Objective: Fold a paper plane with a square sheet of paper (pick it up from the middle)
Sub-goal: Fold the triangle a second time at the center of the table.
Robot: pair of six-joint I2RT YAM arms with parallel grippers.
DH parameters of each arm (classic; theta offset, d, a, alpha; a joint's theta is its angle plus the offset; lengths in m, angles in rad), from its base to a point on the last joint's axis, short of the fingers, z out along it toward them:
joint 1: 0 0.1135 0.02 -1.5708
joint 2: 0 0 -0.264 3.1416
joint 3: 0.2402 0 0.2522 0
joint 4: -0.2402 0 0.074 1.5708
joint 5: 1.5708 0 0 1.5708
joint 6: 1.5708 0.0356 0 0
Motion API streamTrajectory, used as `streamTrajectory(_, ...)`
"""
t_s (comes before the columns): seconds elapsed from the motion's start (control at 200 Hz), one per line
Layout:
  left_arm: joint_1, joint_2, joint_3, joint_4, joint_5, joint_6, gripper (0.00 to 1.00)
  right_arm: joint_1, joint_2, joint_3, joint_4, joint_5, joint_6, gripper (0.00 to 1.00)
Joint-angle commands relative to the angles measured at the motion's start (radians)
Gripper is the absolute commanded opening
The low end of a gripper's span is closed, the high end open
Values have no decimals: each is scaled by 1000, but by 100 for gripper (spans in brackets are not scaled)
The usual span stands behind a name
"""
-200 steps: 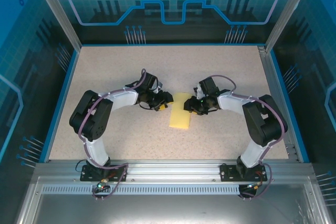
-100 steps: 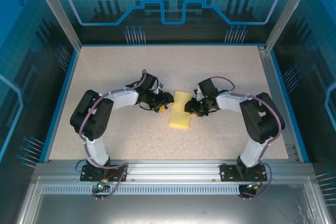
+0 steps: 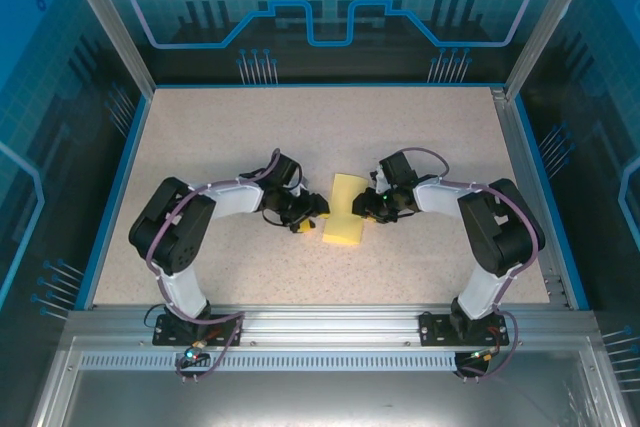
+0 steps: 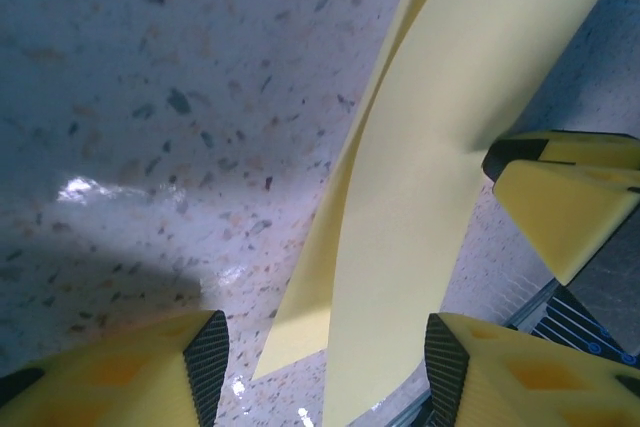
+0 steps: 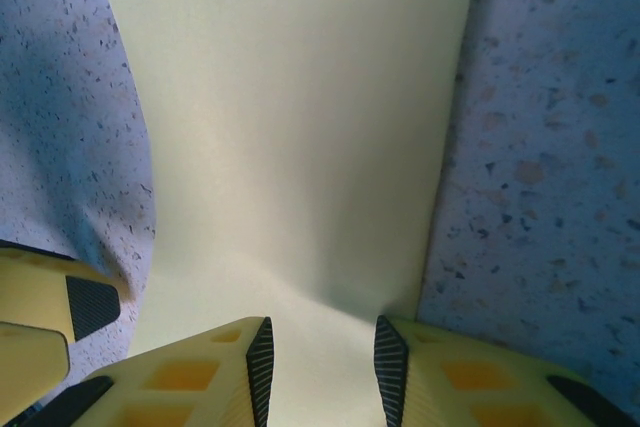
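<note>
While the left gripper (image 4: 325,362) is gaping and the right gripper (image 5: 320,352) barely parted over the yellow paper (image 4: 440,147), it is lying ungripped and risking springing open

Overhead camera looks down from behind the arms (image 3: 230,195); both wrist cameras, very close, share the yellow paper (image 4: 430,147).

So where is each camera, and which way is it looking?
Top external: high behind the arm bases, looking down on the table, both arms, left gripper and right gripper flanking the yellow paper.
Left wrist: on the left arm, looking low across the table; own fingers at bottom.
Right wrist: on the right arm, looking down at the yellow paper; own fingers at bottom.
Shared: both wrist views show the yellow paper.
</note>
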Motion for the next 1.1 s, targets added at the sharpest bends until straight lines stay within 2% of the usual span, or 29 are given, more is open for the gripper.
streamTrajectory(0.0,-21,-31,-20,39,57,-61,57,-4,20,-32,-38,10,-4,36)
streamTrajectory(0.625,-42,73,30,89,79,-85,56,-5,31,-28,-39,9,-4,36)
streamTrajectory(0.78,-42,71,37,121,86,-94,50,-7,33,-31,-35,7,-4,36)
streamTrajectory(1.095,-34,121,113,124,73,-113,52,-6,36,-27,-17,-13,-1,36)
